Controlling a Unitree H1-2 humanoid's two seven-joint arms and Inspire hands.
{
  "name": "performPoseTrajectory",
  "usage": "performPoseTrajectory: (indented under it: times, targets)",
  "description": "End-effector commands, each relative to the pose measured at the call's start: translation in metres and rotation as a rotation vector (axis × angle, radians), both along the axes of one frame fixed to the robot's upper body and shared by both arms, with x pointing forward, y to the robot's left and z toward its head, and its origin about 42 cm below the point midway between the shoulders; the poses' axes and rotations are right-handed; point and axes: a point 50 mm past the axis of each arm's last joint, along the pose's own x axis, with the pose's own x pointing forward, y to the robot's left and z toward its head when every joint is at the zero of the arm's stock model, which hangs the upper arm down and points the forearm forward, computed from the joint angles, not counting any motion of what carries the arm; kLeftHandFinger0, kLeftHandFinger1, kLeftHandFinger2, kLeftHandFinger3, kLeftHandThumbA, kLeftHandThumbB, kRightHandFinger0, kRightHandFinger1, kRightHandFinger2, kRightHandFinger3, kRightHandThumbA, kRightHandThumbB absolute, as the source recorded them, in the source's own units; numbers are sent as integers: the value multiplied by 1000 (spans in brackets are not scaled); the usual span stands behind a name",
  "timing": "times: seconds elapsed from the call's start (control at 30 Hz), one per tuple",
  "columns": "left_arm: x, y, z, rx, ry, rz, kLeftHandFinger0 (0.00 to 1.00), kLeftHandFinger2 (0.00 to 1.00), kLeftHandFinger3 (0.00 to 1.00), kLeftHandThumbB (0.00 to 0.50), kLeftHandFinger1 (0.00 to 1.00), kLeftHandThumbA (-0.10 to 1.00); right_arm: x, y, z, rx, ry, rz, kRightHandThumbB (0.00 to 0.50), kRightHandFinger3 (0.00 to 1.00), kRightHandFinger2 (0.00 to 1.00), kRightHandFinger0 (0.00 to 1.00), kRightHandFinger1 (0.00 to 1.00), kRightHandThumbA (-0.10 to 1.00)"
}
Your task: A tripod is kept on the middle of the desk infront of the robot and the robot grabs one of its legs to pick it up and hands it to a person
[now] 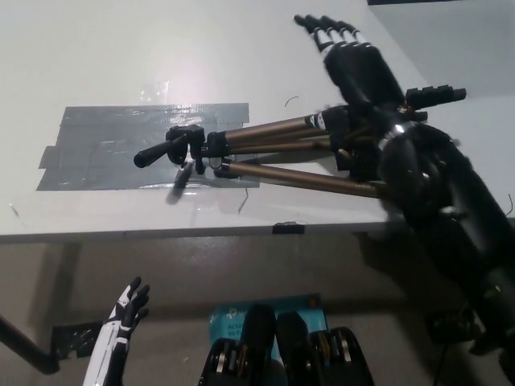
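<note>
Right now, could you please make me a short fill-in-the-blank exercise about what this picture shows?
1. The tripod lies with its head on a grey patch of ____.
2. The ____ right hand is open above the tripod's legs.
3. The white left hand rests at the picture's lower ____.
Missing words: tape; black; left.

1. Lighting: bright and even from overhead on the desk (96,48) around the tripod (298,179).
2. Glare: white sheen on the tape (105,149), up-left of the tripod's head.
3. Shadow: soft, just below the tripod's handle.
4. Blur: the right arm (434,185) smears slightly where it crosses the tripod.
</note>
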Motion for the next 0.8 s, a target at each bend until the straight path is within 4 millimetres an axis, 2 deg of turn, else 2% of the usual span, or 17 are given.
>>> performPoseTrajectory:
  times: [0.0, 0.17, 0.33, 0.67, 0.77]
  targets:
    - [3, 1, 12, 42, -66, -19, 1000, 1000, 1000, 97, 1000, 1000, 18, 12, 22, -77, -84, -61, 445, 1000, 1000, 1000, 1000, 1000]
    - [6, 1, 15, 52, -69, -21, 1000, 1000, 1000, 98, 1000, 1000, 27, 12, 15, -112, -4, -45, 500, 1000, 1000, 1000, 1000, 1000]
    - [8, 1, 17, 50, -68, -20, 1000, 1000, 1000, 84, 1000, 1000, 28, 10, 14, -117, 64, -15, 500, 1000, 1000, 1000, 1000, 1000]
    - [11, 2, 17, 63, -82, -24, 1000, 1000, 1000, 70, 1000, 1000, 25, 7, 28, -117, 95, 37, 500, 1000, 1000, 1000, 1000, 1000]
    - [13, 2, 18, 50, -86, -27, 1000, 1000, 1000, 86, 1000, 1000, 25, 7, 32, -133, 121, 46, 500, 1000, 1000, 1000, 1000, 1000]
